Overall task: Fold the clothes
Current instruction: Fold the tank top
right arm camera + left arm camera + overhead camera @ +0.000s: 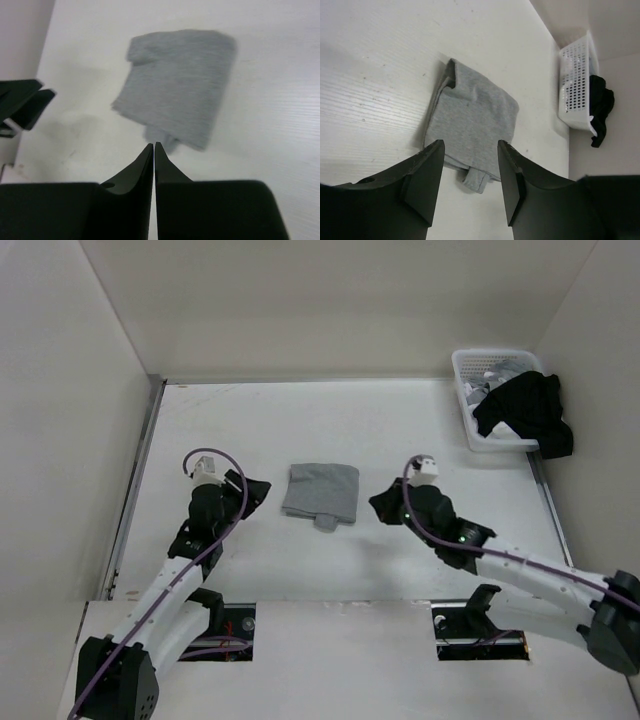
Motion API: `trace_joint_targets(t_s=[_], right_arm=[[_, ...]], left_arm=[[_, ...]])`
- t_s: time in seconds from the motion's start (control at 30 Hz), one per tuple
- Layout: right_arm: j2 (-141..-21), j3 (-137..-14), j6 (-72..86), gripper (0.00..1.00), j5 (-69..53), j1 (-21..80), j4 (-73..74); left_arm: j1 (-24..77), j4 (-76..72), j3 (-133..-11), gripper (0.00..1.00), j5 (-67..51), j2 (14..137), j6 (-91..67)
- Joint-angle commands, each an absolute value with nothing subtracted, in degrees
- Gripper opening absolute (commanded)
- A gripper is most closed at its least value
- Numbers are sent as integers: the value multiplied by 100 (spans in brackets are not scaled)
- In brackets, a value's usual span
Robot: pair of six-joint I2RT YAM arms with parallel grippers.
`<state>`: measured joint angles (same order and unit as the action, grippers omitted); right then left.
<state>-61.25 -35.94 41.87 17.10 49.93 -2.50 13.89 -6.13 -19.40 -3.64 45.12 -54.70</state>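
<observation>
The clothes [320, 492] lie folded into a small light-grey square in the middle of the table, with a short strap tab poking out of the near edge. The same clothes [472, 117] lie in the middle of the left wrist view, and the clothes [177, 87] lie beyond the fingertips in the right wrist view. My left gripper [258, 488] sits just left of the fabric, open, with nothing between its fingers [427, 170]. My right gripper [383, 503] sits just right of the fabric, shut and empty, apart from the cloth; my right gripper [154, 146] points at the strap tab.
A white plastic basket [470, 405] stands at the back right corner with a black garment [525, 410] draped over its right side. White walls enclose the table on the left, back and right. The left gripper [22, 102] shows at the left edge of the right wrist view.
</observation>
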Motion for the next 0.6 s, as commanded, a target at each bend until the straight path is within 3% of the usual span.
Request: trace_joint_targets(t_s=[0.0, 0.13, 0.23, 0.37, 0.43, 0.57], right_arm=[[-5057, -2771, 3911, 10, 2048, 4480, -747], [-4123, -2102, 4095, 26, 1960, 3592, -703], [-4104, -1890, 4262, 29, 1557, 3143, -791], [-4953, -2292, 3991, 9, 522, 3106, -1230], [-5700, -2722, 3938, 1, 81, 3273, -1353], [-7458, -3671, 3946, 0, -395, 3765, -2038]], left_arm=[[1437, -519, -1793, 46, -19, 4588, -5063], [1446, -308, -1688, 50, 307, 4614, -4887], [1498, -290, -1687, 51, 387, 4658, -4869], [1849, -719, -1731, 46, 386, 4667, -4913], [2209, -1036, -1810, 34, 491, 4824, -4948], [2816, -1467, -1977, 9, 703, 5413, -5062]])
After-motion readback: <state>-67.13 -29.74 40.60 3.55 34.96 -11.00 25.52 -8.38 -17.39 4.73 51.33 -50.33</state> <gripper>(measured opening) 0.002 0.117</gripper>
